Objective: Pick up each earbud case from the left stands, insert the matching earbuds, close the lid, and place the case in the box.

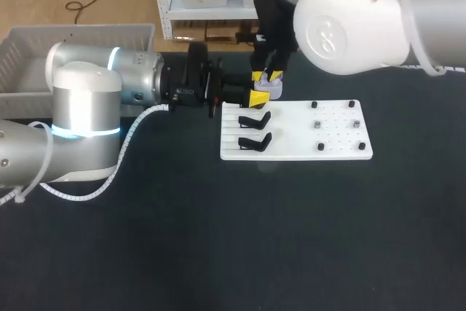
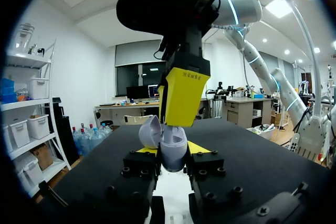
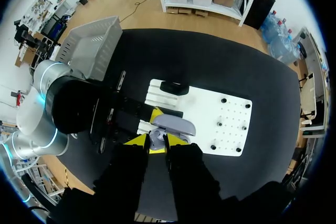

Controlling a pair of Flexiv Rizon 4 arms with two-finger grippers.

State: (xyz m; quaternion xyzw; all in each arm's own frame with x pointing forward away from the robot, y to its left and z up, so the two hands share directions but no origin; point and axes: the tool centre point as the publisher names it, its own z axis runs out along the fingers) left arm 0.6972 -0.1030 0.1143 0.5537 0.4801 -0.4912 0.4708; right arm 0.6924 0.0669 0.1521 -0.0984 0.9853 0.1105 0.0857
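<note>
A pale lavender earbud case (image 2: 176, 157) with its lid (image 2: 149, 132) swung open sits between the yellow fingertips (image 2: 148, 150) of my left gripper (image 2: 172, 151), which is shut on it. In the head view that gripper (image 1: 259, 95) lies level, holding the case (image 1: 272, 87) over the far left corner of the white board (image 1: 335, 149). My right gripper (image 1: 268, 75) comes straight down onto the open case, its fingertips (image 2: 184, 95) close together on a small pale earbud (image 3: 156, 141). The right wrist view shows the lid (image 3: 174, 125) just ahead of the right gripper (image 3: 158, 141).
Two black stands (image 1: 255, 119) (image 1: 255, 140) stand bare on the board's left part. Black pegs (image 1: 314, 105) and two small grey pieces (image 1: 318, 124) dot its right part. A grey mesh box (image 1: 44, 56) sits at the table's far left.
</note>
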